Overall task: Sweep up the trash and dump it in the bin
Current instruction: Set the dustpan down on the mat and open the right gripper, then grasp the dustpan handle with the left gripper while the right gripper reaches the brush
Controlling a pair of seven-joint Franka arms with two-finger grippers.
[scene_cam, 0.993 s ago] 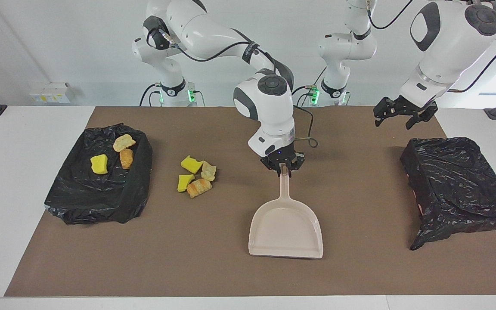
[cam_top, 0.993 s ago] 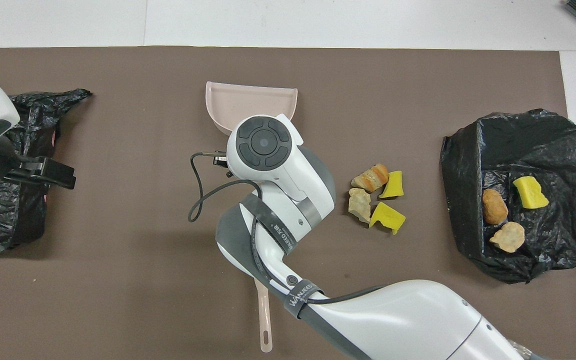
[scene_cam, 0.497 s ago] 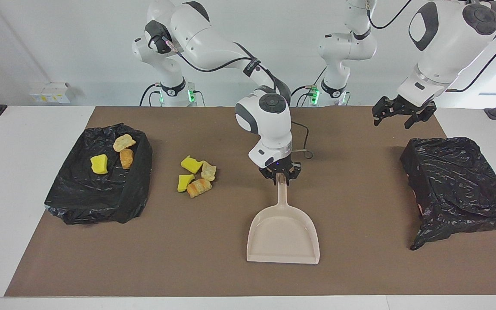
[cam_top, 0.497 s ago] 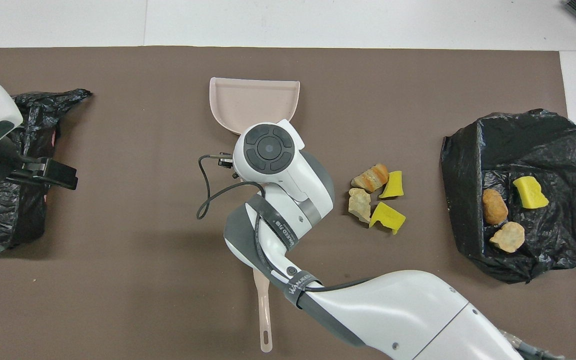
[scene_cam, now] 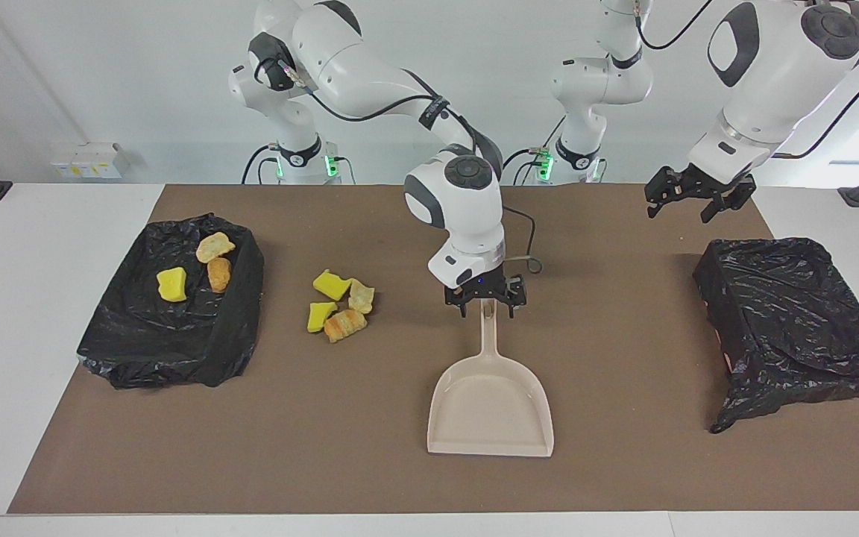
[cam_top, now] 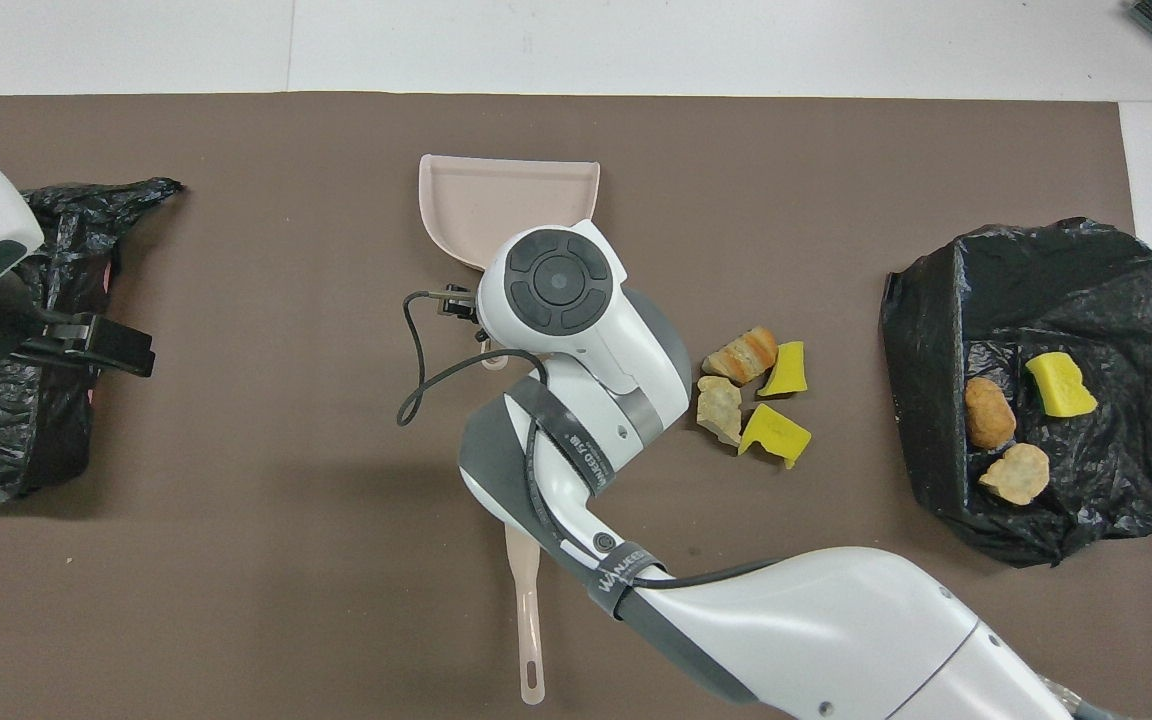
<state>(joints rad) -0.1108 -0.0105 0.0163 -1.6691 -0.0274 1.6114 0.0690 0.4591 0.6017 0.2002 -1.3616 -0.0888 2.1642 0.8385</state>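
The right gripper [scene_cam: 486, 307] hangs spread over the dustpan [scene_cam: 491, 403] handle at mid-mat; four trash pieces [scene_cam: 340, 307] lie beside the bin [scene_cam: 236, 328], three inside; the left gripper [scene_cam: 687, 203] waits spread; next, likely re-grasping to sweep.

Two white arms with glossy rounded shells and dark grey joint caps, each cap a round black disc with segmented markings. On the right arm [scene_cam: 370, 67], grey bands between the white segments, a black strap printed with white lettering near the wrist, a thin black cable looping out from the wrist at centre frame, a tiny blue light just above the black right gripper [scene_cam: 486, 304]. On the left arm [scene_cam: 772, 67], upper right of the facing view, a black oval inset on the shell, a black cable along the upper links, and the black, skeletal left gripper [scene_cam: 690, 198]. Green lights at both bases, top centre.
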